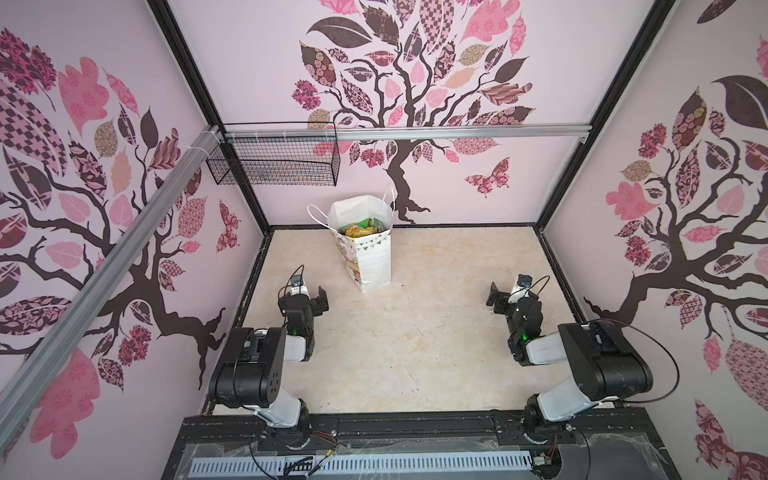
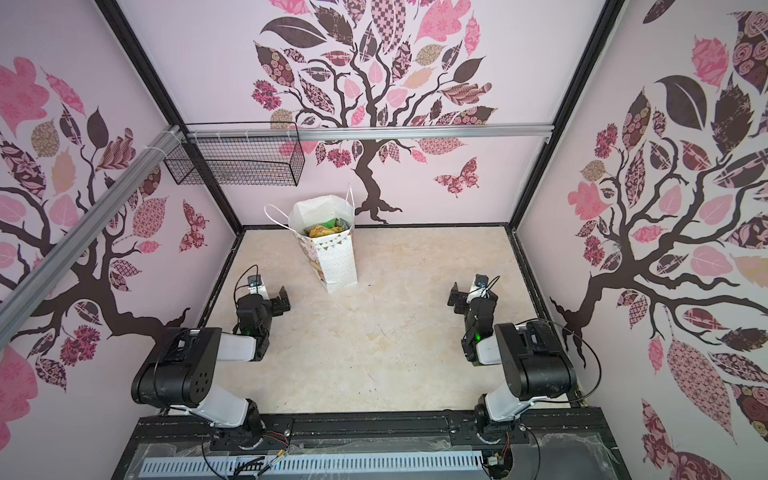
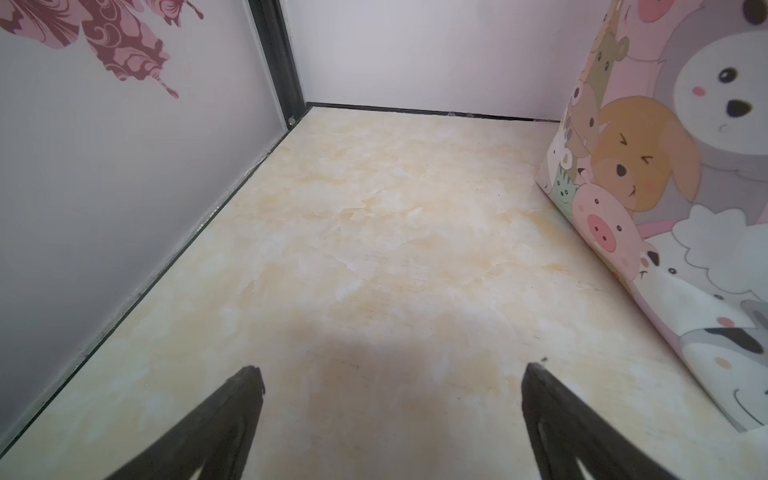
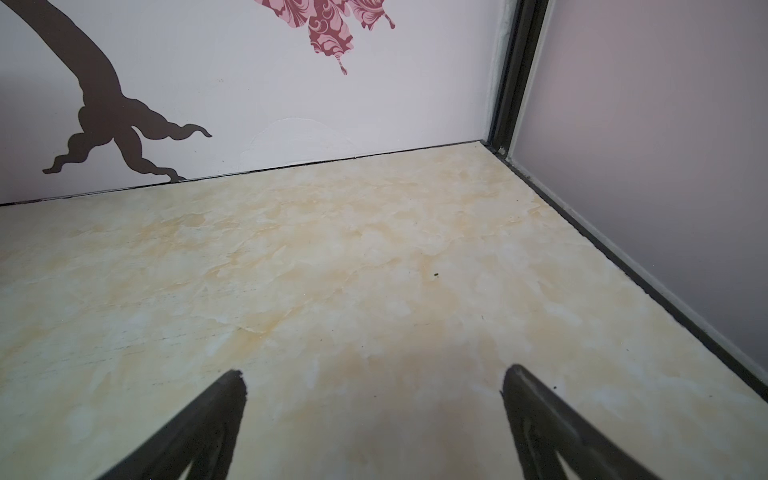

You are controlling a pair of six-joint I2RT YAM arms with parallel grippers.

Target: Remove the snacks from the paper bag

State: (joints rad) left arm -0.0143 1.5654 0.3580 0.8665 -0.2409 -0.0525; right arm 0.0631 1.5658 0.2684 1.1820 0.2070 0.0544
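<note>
Nothing's out yet. The snacks [image 1: 359,229] all sit inside the paper bag [image 1: 368,259], which stands upright on the worktop [image 1: 415,340] near the back wall, a bit left of centre, mouth facing up. Both pincers are spread wide and hold nothing. The left pincer [image 3: 393,369] is the closer one, with the bag just ahead and off to its right. The right pincer [image 4: 374,372] is well apart, facing bare worktop. The bag's long axis is vertical, so I reckon the reach has to come in from above.
</note>
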